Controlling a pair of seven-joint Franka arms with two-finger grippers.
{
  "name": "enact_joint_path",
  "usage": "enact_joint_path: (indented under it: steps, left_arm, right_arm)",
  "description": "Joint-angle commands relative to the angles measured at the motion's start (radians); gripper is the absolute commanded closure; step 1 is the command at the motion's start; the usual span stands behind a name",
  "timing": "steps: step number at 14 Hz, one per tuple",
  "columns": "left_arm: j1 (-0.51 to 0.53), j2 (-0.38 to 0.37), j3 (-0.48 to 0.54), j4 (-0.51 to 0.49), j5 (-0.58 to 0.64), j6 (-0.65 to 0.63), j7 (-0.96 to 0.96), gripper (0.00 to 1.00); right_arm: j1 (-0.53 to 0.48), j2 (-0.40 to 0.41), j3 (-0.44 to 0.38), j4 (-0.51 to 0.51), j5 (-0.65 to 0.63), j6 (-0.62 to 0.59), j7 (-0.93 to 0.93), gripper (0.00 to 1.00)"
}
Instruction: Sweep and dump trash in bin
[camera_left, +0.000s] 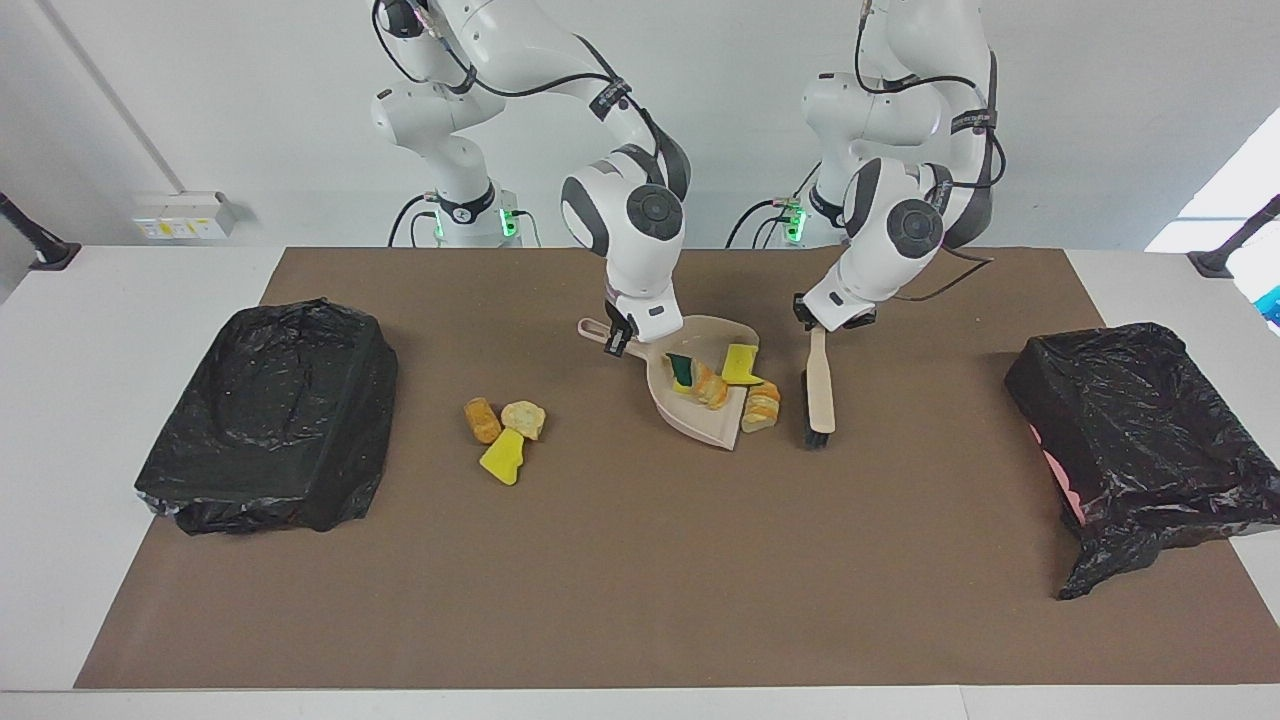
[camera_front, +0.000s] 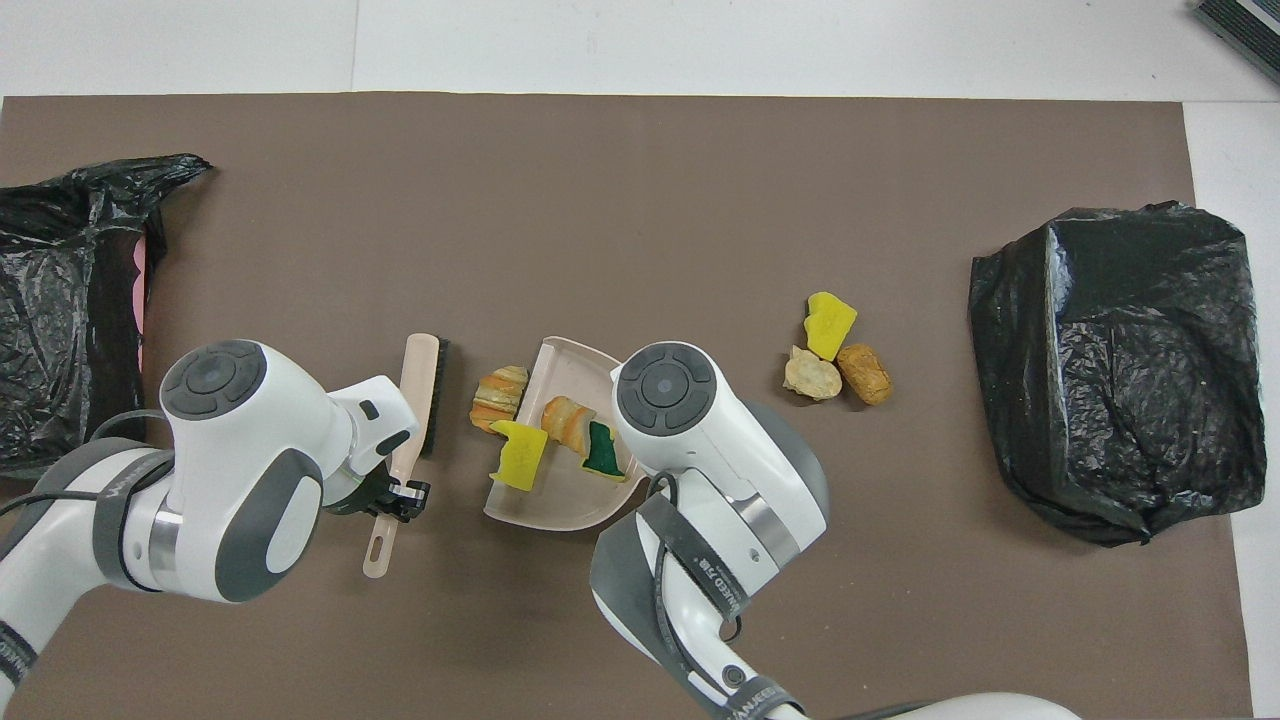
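Facing: my right fingers clamp dustpan handle; my left fingers clamp brush. Four trash bits at pan.

Overhead: three bits loose on counter, toward right arm's bin. Mid-sweep; next, move pan there, brush in.

White table, brown mat covering its middle, white wall socket box on the wall near the right arm's base.
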Motion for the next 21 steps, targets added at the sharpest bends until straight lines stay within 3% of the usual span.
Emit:
enact_joint_path:
  steps: [1,6,10,18,21]
  left_arm:
    - [-0.034,-0.015,-0.014,-0.011,0.017,-0.011,0.007,1.00]
    - [-0.144,-0.027,-0.017,-0.014,-0.011,-0.026,0.012,1.00]
    - [-0.151,-0.021,-0.022,0.014,-0.177,-0.092,0.046,1.00]
    - [-0.163,-0.062,-0.048,0.057,-0.212,-0.123,0.035,1.00]
    - [-0.146,-0.114,-0.037,0.075,-0.212,-0.188,0.035,1.00]
  right_arm:
    - [-0.014,-0.003,0.011,-0.025,0.022,0.030,0.012,1.00]
    - [-0.014,-0.002,0.011,-0.010,0.020,0.003,0.014,1.00]
    - [-0.012,-0.002,0.011,-0.010,0.020,0.001,0.017,1.00]
    - [-0.011,-0.002,0.011,-0.010,0.020,0.003,0.035,1.00]
    - [-0.018,0.000,0.011,-0.010,0.020,0.014,0.020,1.00]
